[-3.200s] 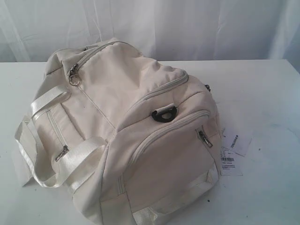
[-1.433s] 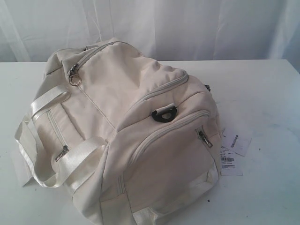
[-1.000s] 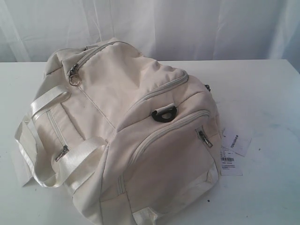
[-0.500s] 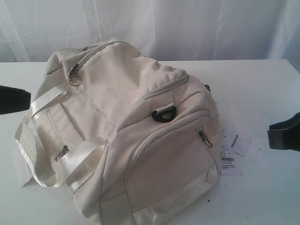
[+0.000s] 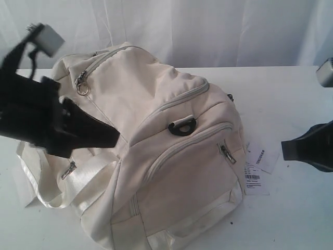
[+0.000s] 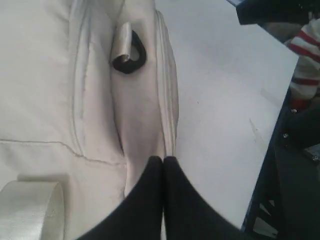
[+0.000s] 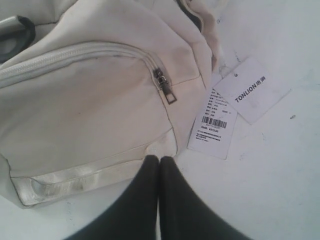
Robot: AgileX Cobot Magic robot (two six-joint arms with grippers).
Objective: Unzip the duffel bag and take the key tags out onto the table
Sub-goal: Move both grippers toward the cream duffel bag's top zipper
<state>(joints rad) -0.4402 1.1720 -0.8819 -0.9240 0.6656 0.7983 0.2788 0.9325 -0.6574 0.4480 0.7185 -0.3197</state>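
We see the bag (image 5: 156,135) lying zipped on the tabletop (image 5: 291,99). Our left claw (image 6: 163,159) hovers over it, fingers pressed together, empty. Our right claw (image 7: 159,158), likewise closed on nothing, hangs near its end by the paper tags (image 7: 250,90).

A white rectangular paper barcode label (image 7: 212,127) and a white paper card printed TONLION (image 7: 252,90) lie touching at four o'clock. A pleated white fabric curtain (image 5: 208,31) hangs at twelve o'clock.
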